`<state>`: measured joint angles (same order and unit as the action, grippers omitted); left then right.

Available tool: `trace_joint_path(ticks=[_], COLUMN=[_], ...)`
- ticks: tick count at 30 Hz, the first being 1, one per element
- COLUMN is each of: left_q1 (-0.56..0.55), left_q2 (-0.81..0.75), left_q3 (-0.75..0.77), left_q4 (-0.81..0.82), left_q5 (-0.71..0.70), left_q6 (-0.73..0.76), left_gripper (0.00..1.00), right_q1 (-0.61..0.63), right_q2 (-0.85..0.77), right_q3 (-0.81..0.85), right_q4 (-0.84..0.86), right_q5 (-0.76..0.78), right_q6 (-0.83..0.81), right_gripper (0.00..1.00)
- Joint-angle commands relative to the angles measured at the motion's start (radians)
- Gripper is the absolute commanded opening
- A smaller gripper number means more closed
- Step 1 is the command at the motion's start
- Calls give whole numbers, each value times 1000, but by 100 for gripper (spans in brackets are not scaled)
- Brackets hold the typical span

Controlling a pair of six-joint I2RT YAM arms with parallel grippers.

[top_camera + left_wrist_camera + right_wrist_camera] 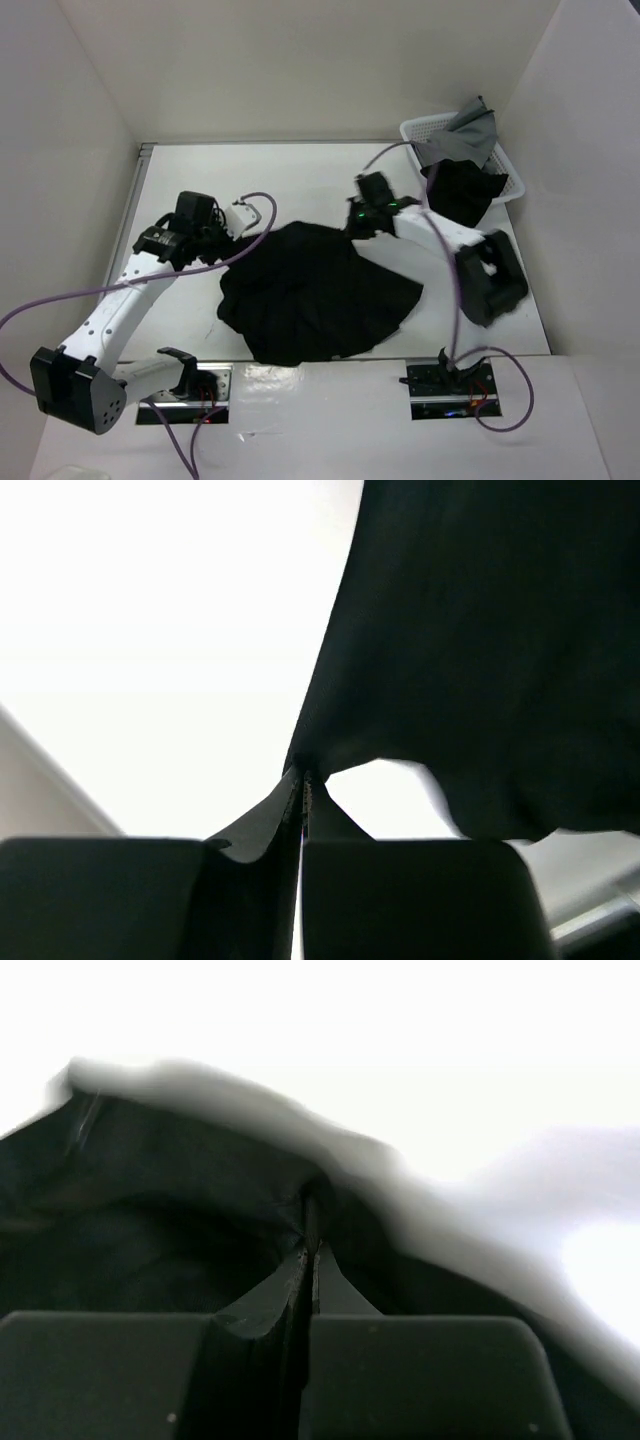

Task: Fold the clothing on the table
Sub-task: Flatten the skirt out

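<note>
Now, your white desk (300, 170) carries the black skirt (310, 290), which lies fanned out across its middle and reaches toward the near edge between the two arms. In the far right corner you have a white basket (415, 130), with a grey cloth (478, 120) on it and another black garment (460, 190) spilling over its rim onto the desk. Your left pincer (303, 780) is clamped on the skirt's far left edge. Your right pincer (310, 1250) is closed, pinching fabric at the far right edge.

black pleated skirt (315, 295) spread crumpled mid white table (300, 180)
</note>
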<state>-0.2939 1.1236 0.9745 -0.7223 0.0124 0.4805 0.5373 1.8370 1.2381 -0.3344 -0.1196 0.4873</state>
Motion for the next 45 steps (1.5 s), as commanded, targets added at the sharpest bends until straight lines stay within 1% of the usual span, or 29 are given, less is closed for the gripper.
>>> trace_joint_path(ticks=[1,2,4,5,6,7,8,9,11,12,13,14,15,16,18,20,23,24,26,27,29,31,32,34,36,38,42,44,45], left_q1=[19,-10,-39,-71,-89,-109,-144,-160,-203,-217,-229,-241,-263,-272,-284,-295,-307,-307,-307,-307,-298,-284,-269,-258,-258,-258,-258,-258,-258], left_q2=[-28,-28,-9,5,24,68,94,147,205,234,284,304,317,326,306,286,263,249,232,217,206,196,196,196,196,186,165,140,140], left_q3=[105,105,87,76,67,67,67,67,84,105,116,116,125,125,98,75,61,61,61,52,52,52,52,52,52,52,52,52,52], left_q4=[30,20,20,9,9,9,9,20,29,38,38,38,52,64,84,98,98,98,89,89,89,89,99,109,109,109,109,109,109], left_q5=[-29,-14,6,18,27,40,40,69,78,78,66,52,41,22,21,21,21,21,21,21,21,21,21,31,31,31,11,1,1], left_q6=[99,99,99,99,84,58,41,27,-11,-22,-32,-52,-52,-65,-75,-88,-114,-128,-138,-138,-149,-158,-158,-178,-189,-200,-200,-200,-200], left_gripper=[0,0,0,0,0,0,0,0,0,0,0,0,0,0,0,0,0,0,0,0,0,0,0,0,0,0,0,0,0], right_q1=[-144,-157,-139,-125,-114,-103,-103,-103,-73,-73,-63,-63,-63,-63,-63,-63,-7,86,208,295,334,354,369,369,369,369,332,323,323], right_q2=[-367,-471,-565,-644,-677,-702,-717,-745,-774,-804,-820,-835,-852,-880,-889,-855,-716,-687,-638,-628,-615,-585,-540,-475,-389,-348,-250,-211,-200], right_q3=[-113,-139,-225,-259,-294,-369,-405,-440,-518,-531,-531,-519,-500,-452,-378,-341,-292,-292,-276,-276,-296,-305,-305,-264,-209,-175,-164,-155,-146], right_q4=[8,-26,-96,-154,-172,-182,-196,-196,-196,-196,-213,-230,-280,-302,-325,-315,-281,-281,-259,-259,-272,-252,-241,-241,-252,-243,-193,-175,-175], right_q5=[61,80,118,132,132,106,56,35,25,24,24,34,73,93,121,121,100,100,201,233,297,325,362,405,484,553,580,589,600], right_q6=[108,108,129,157,186,239,264,301,332,341,341,332,332,292,257,217,223,243,299,368,434,465,465,456,456,456,465,436,436], right_gripper=[0,0,0,0,0,2,19,49,62,75,81,85,92,95,97,98,98,98,98,98,98,98,98,98,98,98,98,88,61])
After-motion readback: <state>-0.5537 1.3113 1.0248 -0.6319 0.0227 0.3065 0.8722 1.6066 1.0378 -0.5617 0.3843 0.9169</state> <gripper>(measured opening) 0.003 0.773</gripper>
